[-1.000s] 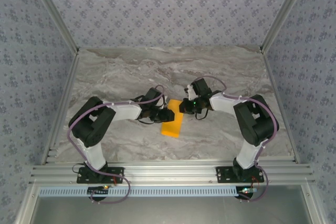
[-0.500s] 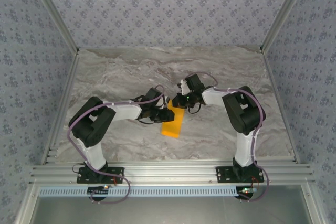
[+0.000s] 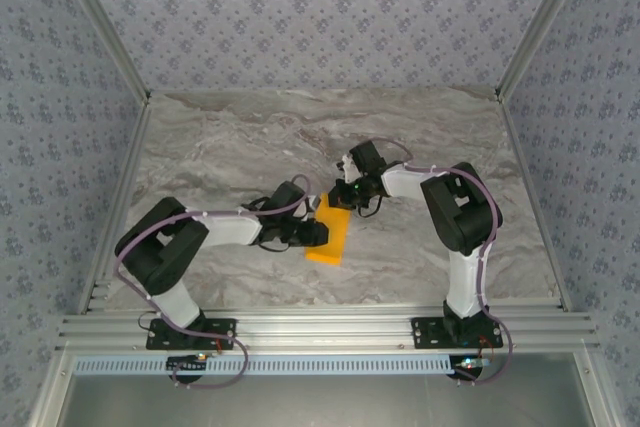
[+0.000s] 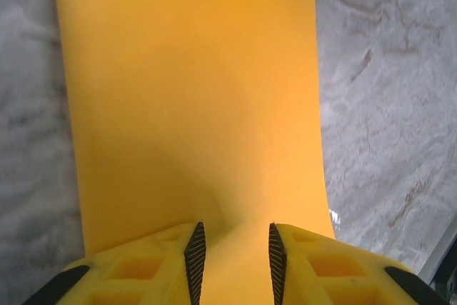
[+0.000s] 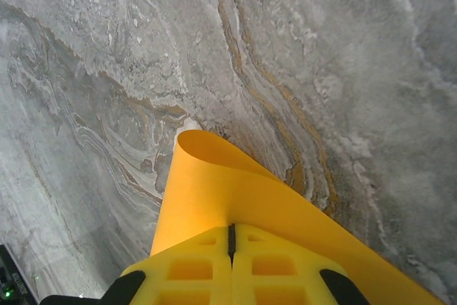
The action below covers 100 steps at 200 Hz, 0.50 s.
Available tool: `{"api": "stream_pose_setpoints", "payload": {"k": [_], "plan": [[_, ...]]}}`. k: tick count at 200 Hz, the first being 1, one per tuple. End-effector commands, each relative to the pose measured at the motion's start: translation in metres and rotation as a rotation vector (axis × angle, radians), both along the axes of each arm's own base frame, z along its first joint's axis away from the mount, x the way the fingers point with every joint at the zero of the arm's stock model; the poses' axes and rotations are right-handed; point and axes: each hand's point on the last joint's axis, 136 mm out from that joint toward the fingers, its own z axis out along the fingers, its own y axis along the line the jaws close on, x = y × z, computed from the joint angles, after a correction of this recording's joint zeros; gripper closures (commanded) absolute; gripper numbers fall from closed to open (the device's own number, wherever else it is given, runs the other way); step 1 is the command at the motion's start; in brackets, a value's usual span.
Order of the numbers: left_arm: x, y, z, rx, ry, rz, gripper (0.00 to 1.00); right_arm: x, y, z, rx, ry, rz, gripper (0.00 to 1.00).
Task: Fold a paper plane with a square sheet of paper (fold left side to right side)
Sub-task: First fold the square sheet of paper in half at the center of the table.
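Since the square sheet of paper (image 3: 331, 242) is thin, light and limp, curling where lifted, edge pinches suit it. Sheet lies mid-tabletop (image 3: 220, 147). Right gripper (image 5: 231, 232) clamps its far edge; left gripper (image 4: 234, 241) sits over it with its jaws apart.

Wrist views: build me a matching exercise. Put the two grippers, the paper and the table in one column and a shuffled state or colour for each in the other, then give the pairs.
Column one
1. left gripper
2. right gripper
3. square sheet of paper
4. table

Column two
A. grey, marbled
B. jaws closed on the paper
C. jaws apart, orange paper seen in the gap
D. bright orange, curled up off the surface

Pairs: 1-C, 2-B, 3-D, 4-A
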Motion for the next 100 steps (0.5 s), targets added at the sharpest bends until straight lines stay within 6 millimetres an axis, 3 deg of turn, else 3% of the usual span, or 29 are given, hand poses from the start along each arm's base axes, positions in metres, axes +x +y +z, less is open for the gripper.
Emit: {"api": "stream_pose_setpoints", "payload": {"k": [1,59,100], "plan": [[-0.051,0.034,-0.031,0.129,0.16,-0.007,0.69,-0.004,-0.022,-0.031,-0.121,0.055,-0.036,0.93],[-0.072,0.053,-0.017,0.122,0.154,0.022,0.69,-0.005,-0.018,-0.03,-0.108,0.055,-0.024,0.93],[-0.046,0.039,0.029,0.02,0.056,0.03,0.67,-0.004,-0.013,-0.027,-0.09,0.045,-0.013,0.93]]}}
